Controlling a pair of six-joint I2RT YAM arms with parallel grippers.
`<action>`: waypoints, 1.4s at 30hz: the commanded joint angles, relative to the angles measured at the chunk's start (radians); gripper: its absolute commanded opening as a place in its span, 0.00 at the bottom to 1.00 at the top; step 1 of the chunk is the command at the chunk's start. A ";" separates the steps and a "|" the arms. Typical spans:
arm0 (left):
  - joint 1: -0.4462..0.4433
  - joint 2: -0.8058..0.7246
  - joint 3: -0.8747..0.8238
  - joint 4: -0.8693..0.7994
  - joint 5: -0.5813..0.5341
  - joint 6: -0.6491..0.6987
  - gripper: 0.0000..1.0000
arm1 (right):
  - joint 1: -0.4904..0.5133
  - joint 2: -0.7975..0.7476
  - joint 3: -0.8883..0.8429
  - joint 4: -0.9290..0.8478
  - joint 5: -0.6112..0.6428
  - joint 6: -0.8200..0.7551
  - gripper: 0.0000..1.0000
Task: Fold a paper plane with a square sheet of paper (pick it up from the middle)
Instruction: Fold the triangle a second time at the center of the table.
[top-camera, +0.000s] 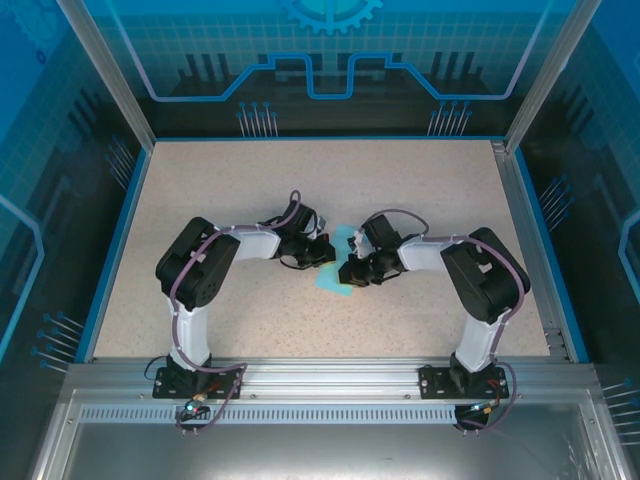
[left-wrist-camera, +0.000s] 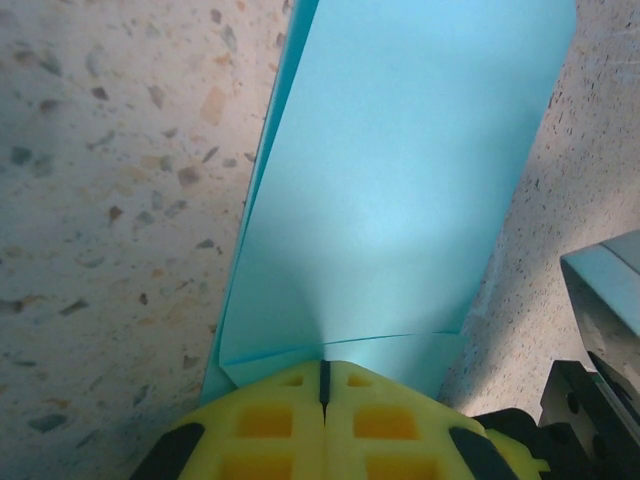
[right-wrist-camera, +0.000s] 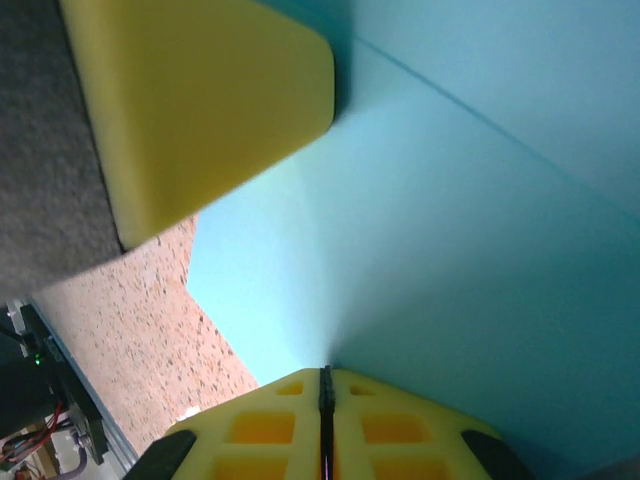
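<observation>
The thin, light-blue square sheet of paper (top-camera: 328, 280), partly folded, is at the middle of the speckled beige tabletop (top-camera: 250, 180), the left jaws clamped on it from 9 o'clock and the right jaws opening at it from 3 o'clock. If the left arm jerks away it could tear or slip free; the arms crowding together, I judge, would buckle it into a stray crease.

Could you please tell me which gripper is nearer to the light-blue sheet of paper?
Neither left nor right: both are right at it. The left gripper pinches the sheet of paper from the left, the right gripper is opening at the right, with the paper between them.
</observation>
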 joint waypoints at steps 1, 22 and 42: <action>0.001 0.044 -0.026 -0.049 -0.054 -0.012 0.00 | -0.001 -0.006 -0.062 -0.121 -0.018 -0.020 0.10; 0.002 0.051 -0.013 -0.069 -0.063 -0.007 0.00 | -0.010 -0.094 -0.170 -0.123 -0.012 -0.009 0.11; 0.001 0.009 -0.005 -0.058 -0.046 -0.014 0.00 | -0.159 -0.132 -0.128 0.032 0.031 0.236 0.29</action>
